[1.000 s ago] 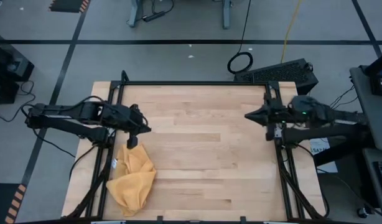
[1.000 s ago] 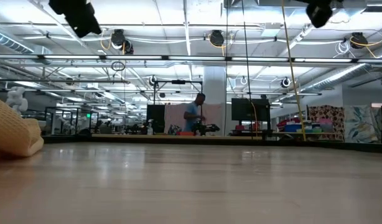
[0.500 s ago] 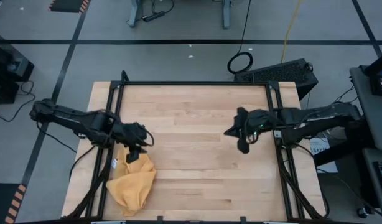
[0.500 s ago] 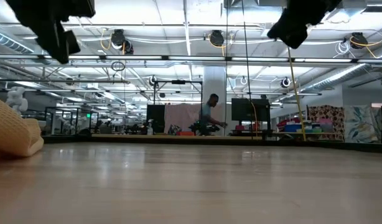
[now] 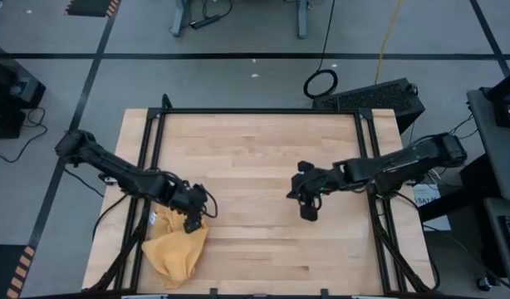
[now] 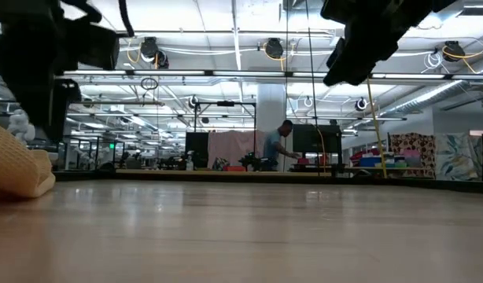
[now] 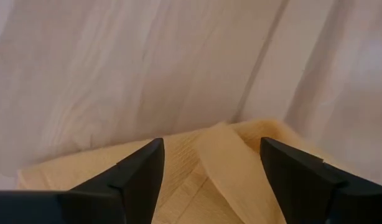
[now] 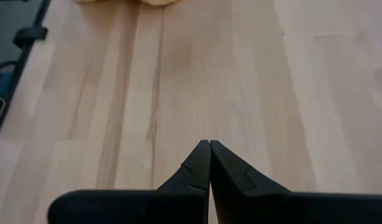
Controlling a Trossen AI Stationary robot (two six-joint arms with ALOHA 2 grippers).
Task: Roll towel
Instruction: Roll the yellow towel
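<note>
High view, looking straight down: a pale wooden surface [image 5: 263, 158] framed by dark rails, with 2 dark robot arms reaching in from either side. A mustard-yellow towel [image 5: 177, 249] lies crumpled in a loose heap near the front left corner of the surface, unrolled. The left tool [image 5: 193, 221] sits over the towel's upper right edge. Left wrist view shows its 2 fingers [image 7: 138, 174] spread wide, with folded yellow cloth [image 7: 222, 168] in the gap between them; they straddle the cloth rather than pinch it. The right tool [image 5: 309, 210] is over bare wood right of centre, well apart from the towel. Right wrist view shows its fingertips [image 8: 200, 163] pressed together with nothing between them, pointing across the wood toward a sliver of yellow towel [image 8: 125, 2] at the far edge. Low view, level with the surface: the towel [image 6: 17, 161] bulges at the left edge, and a person [image 6: 278, 147] stands far back in the room.
</note>
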